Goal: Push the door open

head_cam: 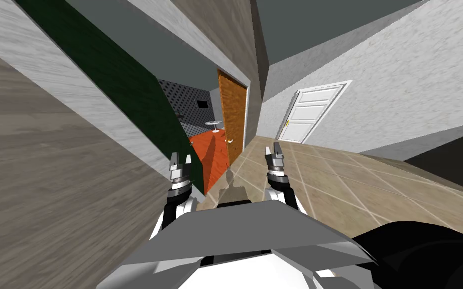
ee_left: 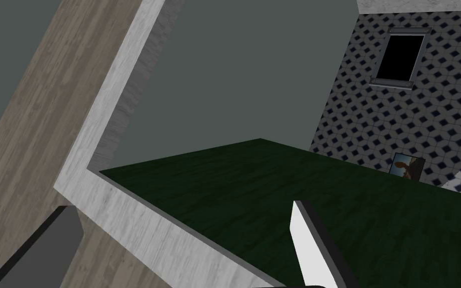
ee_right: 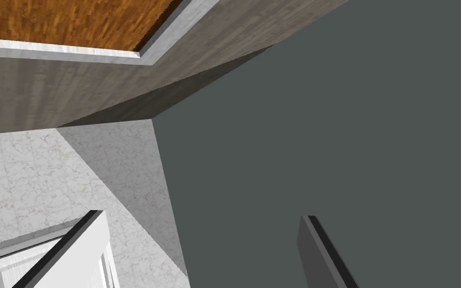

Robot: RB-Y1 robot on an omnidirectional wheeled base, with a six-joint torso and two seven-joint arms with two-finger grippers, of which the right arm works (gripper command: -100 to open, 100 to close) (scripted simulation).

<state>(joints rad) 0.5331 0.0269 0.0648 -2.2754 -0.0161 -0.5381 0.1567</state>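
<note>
A dark green door stands ajar on my left in a pale grey frame, slanting away toward an orange-floored room. My left gripper is open, just short of the door's near lower edge. In the left wrist view the green door and its frame lie right beyond the open left gripper; whether a finger touches the door I cannot tell. My right gripper is held open over the tiled floor, away from the door, and reads open in its own view.
A brown wooden door stands open at the far side of the same opening. A white panelled door is shut in the far right wall. A small white table stands in the orange-floored room. Beige tiled floor spreads to my right.
</note>
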